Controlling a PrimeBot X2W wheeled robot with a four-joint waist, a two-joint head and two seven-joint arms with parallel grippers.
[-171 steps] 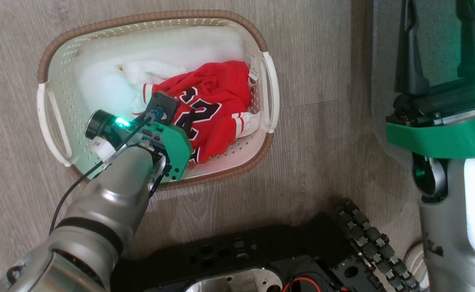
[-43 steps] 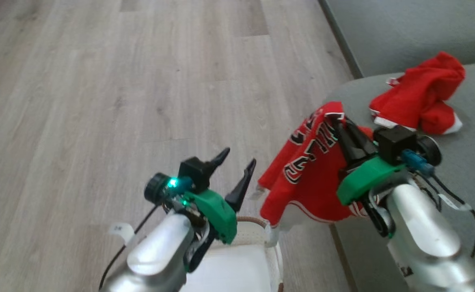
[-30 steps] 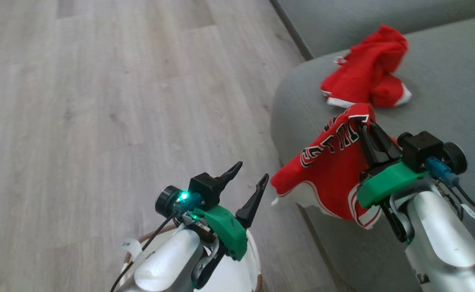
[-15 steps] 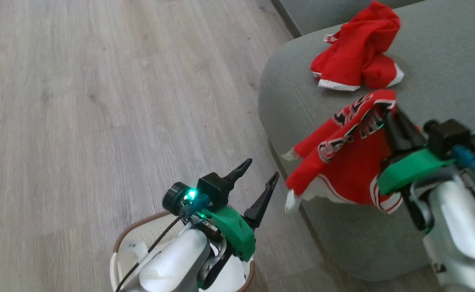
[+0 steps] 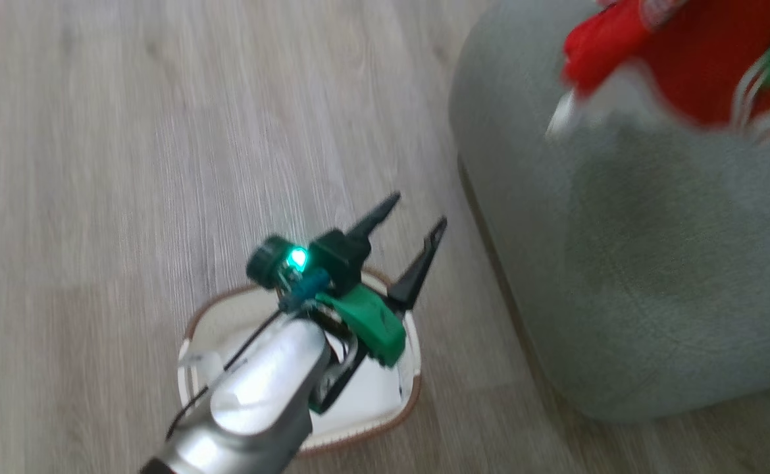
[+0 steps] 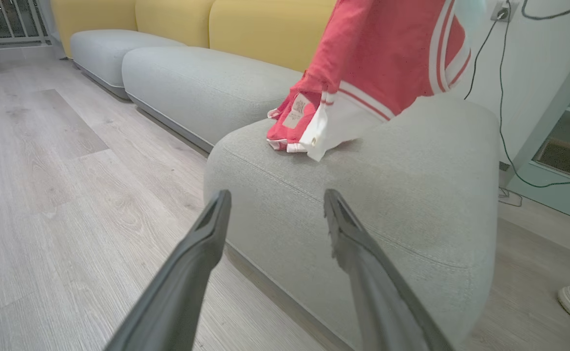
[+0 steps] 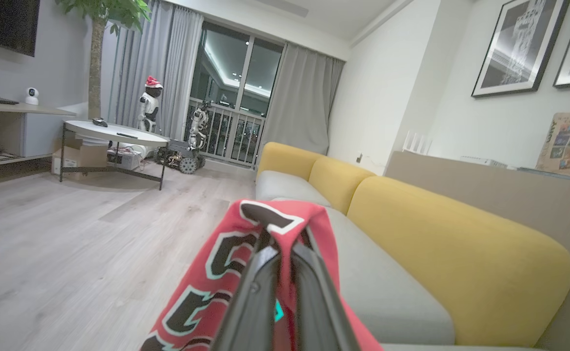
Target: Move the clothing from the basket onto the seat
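right gripper [image 7: 285,247] pinched on jersey [image 6: 387,53] | jersey hangs, long axis vertical, hem down over seat [image 6: 411,195] | left gripper [image 5: 418,209] spread, empty

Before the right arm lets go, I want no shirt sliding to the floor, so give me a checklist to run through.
1. Right gripper shut on the jersey: ok.
2. Jersey above the seat, lower hem hanging clear of it: ok.
3. Left gripper open, empty and apart from the jersey: ok.
4. Basket emptied: cannot tell, the left arm hides part of it.
5. Head view sharp on the jersey: not ok, it is blurred.
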